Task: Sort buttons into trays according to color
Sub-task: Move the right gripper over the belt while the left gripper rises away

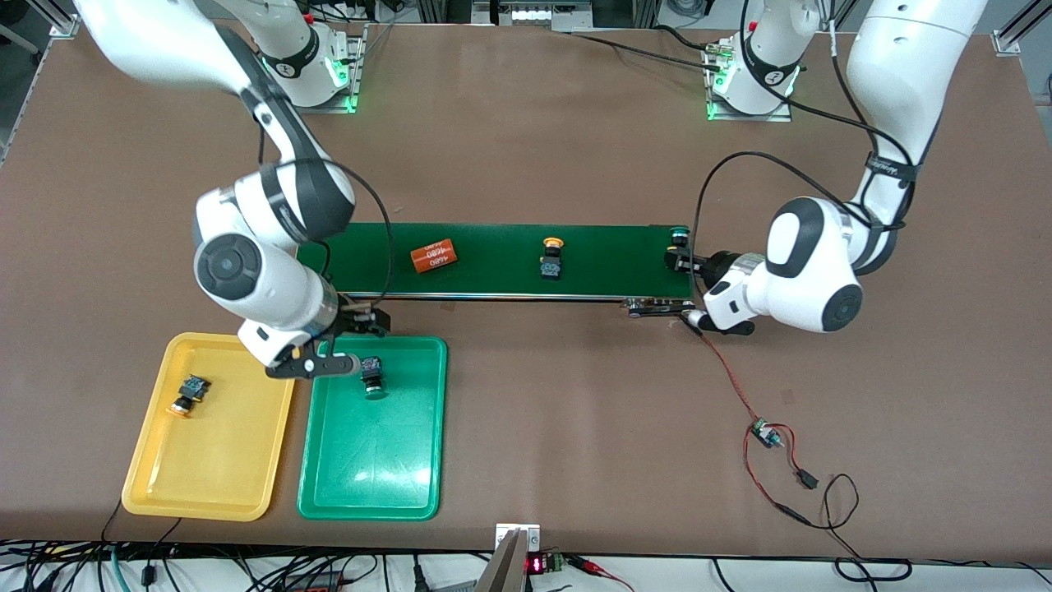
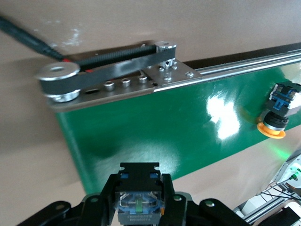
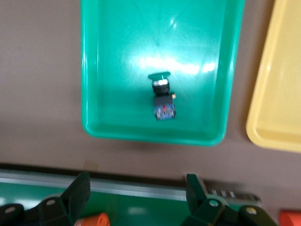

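A green-capped button [image 3: 163, 99] lies in the green tray [image 1: 329, 485] near its belt-side edge, below the right gripper [image 3: 136, 197], fingers apart and empty; the left gripper [image 2: 139, 202] clamps another button [image 2: 138, 200] at the belt's [image 2: 155, 132] end.

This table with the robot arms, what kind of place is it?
Probably a robotics lab or test bench: a small green conveyor belt, a yellow tray and a green tray for sorting buttons, and loose wiring.
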Motion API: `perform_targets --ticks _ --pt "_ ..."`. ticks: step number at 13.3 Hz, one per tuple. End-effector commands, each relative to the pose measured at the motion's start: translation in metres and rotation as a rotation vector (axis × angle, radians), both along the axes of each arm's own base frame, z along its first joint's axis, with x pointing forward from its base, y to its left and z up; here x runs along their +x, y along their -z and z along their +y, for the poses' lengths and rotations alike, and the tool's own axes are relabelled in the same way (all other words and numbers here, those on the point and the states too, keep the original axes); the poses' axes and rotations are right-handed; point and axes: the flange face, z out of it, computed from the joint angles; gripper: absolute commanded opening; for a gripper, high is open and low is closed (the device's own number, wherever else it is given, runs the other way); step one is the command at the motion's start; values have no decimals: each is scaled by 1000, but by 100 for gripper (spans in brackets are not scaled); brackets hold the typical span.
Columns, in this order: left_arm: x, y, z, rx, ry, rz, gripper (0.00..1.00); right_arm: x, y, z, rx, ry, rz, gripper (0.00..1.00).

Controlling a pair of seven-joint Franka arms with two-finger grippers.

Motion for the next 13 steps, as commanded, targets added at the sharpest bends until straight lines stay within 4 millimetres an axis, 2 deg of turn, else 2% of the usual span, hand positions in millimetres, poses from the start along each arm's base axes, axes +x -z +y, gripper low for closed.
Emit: perform_targets --ticks 1,2,5,7,9,11,13 --pt "-2 16 -2 -7 -13 -8 46 -33 -27 -6 -19 29 31 91" --pt "-1 14 -2 -7 -10 -12 99 -42 -33 -6 -19 40 32 91" --pt "4 -23 3 -5 -1 -51 100 -68 -40 -6 -37 59 25 92" --pt "11 -65 22 68 53 -127 100 -90 -41 -4 -32 46 -24 92" --pt "18 -109 36 188 125 -240 100 -119 -24 -5 -12 81 -94 95" --pt "23 -151 68 249 102 -323 100 -148 -8 12 10 137 -132 95" --pt "22 -192 94 277 55 -387 100 -164 -1 31 13 172 -124 95"
